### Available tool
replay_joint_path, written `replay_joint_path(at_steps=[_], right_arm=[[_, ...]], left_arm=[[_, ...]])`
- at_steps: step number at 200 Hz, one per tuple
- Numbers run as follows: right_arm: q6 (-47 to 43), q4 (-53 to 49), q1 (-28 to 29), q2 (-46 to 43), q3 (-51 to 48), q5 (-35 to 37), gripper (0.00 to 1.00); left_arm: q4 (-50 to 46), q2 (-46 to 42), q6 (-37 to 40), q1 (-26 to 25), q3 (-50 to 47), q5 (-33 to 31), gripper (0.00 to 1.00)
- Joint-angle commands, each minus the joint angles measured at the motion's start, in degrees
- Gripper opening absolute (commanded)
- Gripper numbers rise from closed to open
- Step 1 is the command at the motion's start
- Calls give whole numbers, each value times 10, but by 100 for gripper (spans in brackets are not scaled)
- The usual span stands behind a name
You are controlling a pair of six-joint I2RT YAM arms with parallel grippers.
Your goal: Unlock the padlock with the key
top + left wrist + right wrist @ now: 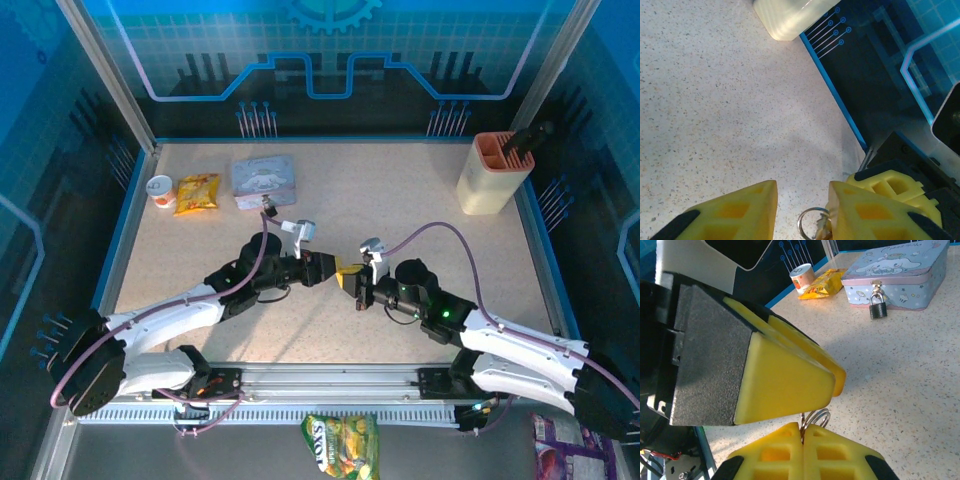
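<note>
Right tool (803,429), left tool (803,192); one key (823,229), one padlock (878,309).

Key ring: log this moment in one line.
right gripper: shut on key ring; left gripper: open around ring; padlock: hanging on tin

Key (803,423) blade buried inside right gripper (803,432) — ring (810,225) cut by frame edge

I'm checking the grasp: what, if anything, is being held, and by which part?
The right gripper is shut on the key, pinched at its ring end, the ring sticking out. The left gripper, jaws apart, grips nothing yet.
</note>
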Motion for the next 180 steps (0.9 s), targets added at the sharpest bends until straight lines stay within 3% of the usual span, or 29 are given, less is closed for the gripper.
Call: replay_joint_path(at_steps=[1, 44, 83, 119, 132, 152, 180], right_arm=[[-14, 6, 11, -1, 8, 21, 0], [-10, -2, 11, -2, 18, 26, 0], [8, -26, 11, -16, 22, 31, 0], [83, -23, -8, -56, 12, 49, 55], [155, 78, -20, -63, -35, 64, 74], [225, 292, -24, -21, -104, 71, 78], [276, 372, -24, 18, -112, 83, 75]], left_arm=[[15, 6, 5, -6, 15, 9, 26], [16, -2, -6, -15, 15, 11, 3], [31, -4, -16, -21, 9, -7, 0], [48, -23, -70, -21, -13, -108, 0], [20, -34, -125, -20, -12, -170, 0], [84, -29, -233, -20, -39, -207, 0], [142, -18, -286, -24, -41, -215, 0]])
